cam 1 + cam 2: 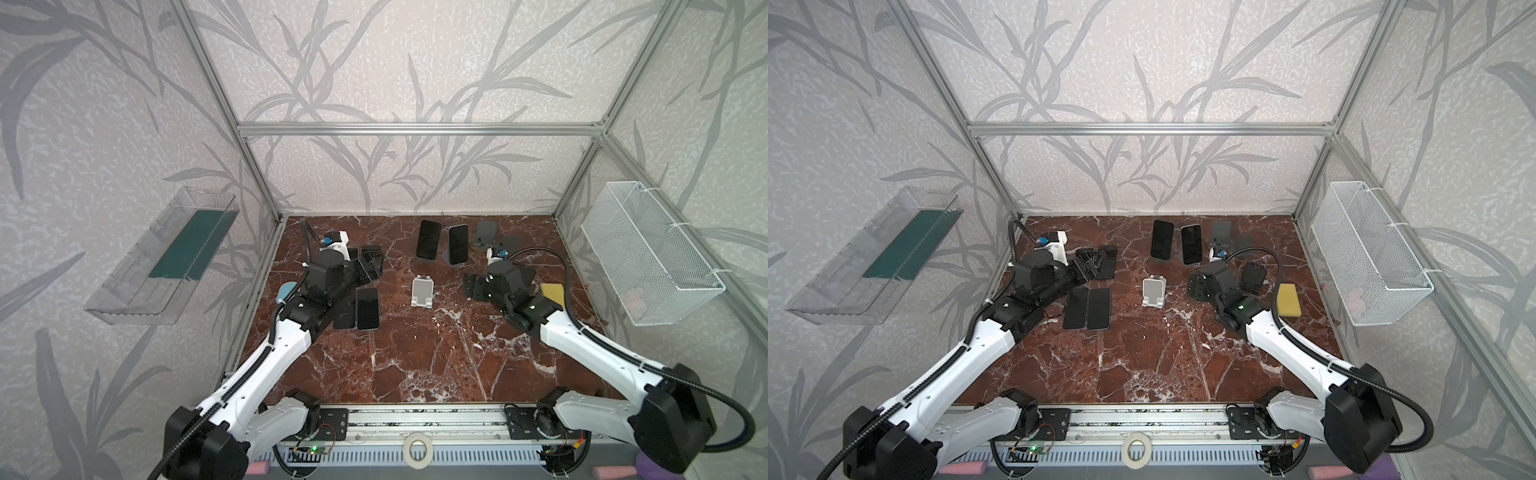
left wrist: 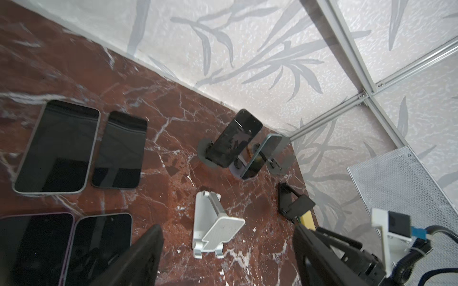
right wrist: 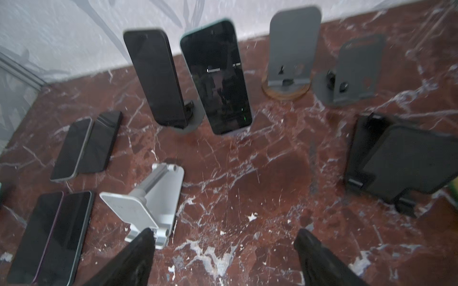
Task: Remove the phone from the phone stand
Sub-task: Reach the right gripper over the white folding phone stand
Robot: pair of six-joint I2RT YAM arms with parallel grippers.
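Right hand agape — black phone, propped aslant

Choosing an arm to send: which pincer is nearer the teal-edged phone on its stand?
Right. The right pincer is just in front of the teal-edged phone; the left pincer is farther away, beside the flat phones.

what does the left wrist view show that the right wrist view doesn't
Only left wrist: the wire basket and the right arm's camera.
Only right wrist: two empty grey stands seen whole; the left wrist view catches just slivers of them behind the propped phones.
Both: white stand, black stand, two propped phones, four flat phones.
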